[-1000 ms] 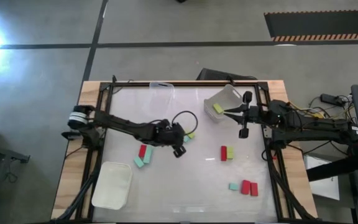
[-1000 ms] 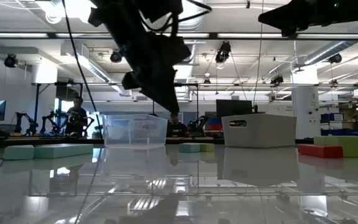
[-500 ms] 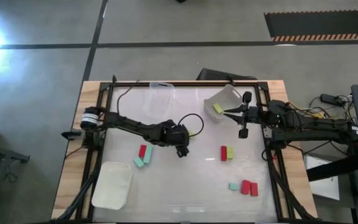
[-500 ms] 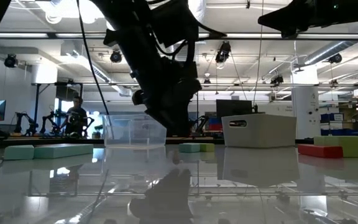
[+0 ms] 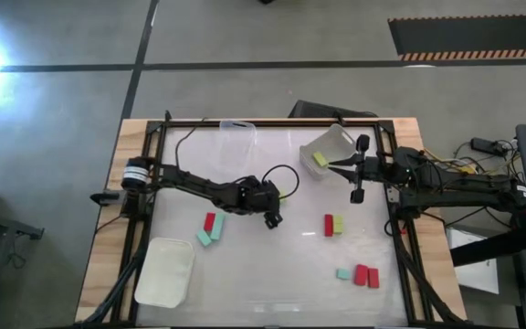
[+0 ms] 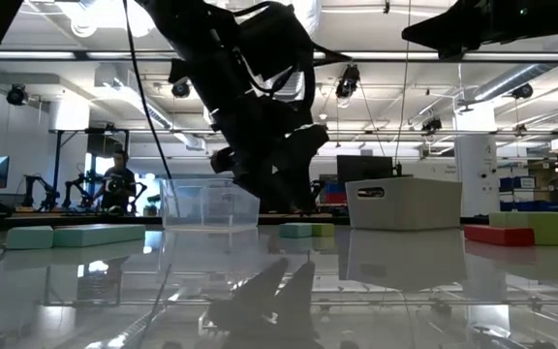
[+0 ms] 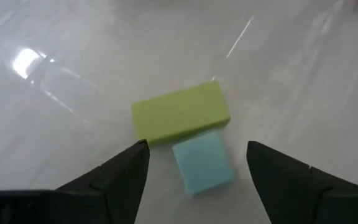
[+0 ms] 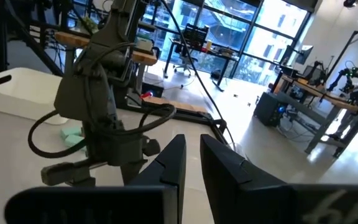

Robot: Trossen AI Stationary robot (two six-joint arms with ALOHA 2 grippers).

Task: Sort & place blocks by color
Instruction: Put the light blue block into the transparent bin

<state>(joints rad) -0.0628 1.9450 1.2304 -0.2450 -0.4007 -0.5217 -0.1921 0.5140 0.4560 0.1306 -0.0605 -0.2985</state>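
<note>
The bench [image 5: 245, 283] is a glossy white top in a wood frame, with both dark arms reaching in from the sides. Three containers sit on it: a white tray [image 5: 165, 270] at the near left corner, nothing visible inside; a clear tub [image 5: 237, 137] at the far edge, looks bare too; and a tilted white bin [image 5: 329, 152] at the far right with one yellow-green block [image 5: 320, 159] in it.

The left end effector [image 5: 270, 207] is low over the middle of the bench, fingers spread wide and gripping nothing. Its wrist view shows a yellow-green block [image 7: 180, 112] and a mint-teal block [image 7: 202, 163] lying touching each other on the bench between the fingertips. Compared with a second ago, that arm has slid toward the right, so it now sits closer over this pair; the blocks themselves haven't budged.

The right end effector [image 5: 358, 171] hangs just beside the white bin, fingers nearly together with only a thin gap and nothing in them, same spot as before.

Other blocks are scattered: a red block [image 5: 209, 222] touching a mint-teal one [image 5: 211, 234] left of centre, a red and yellow-green pair [image 5: 333, 225] right of centre, and a mint-teal block [image 5: 343, 273] beside two red blocks [image 5: 367, 276] near the front right.
</note>
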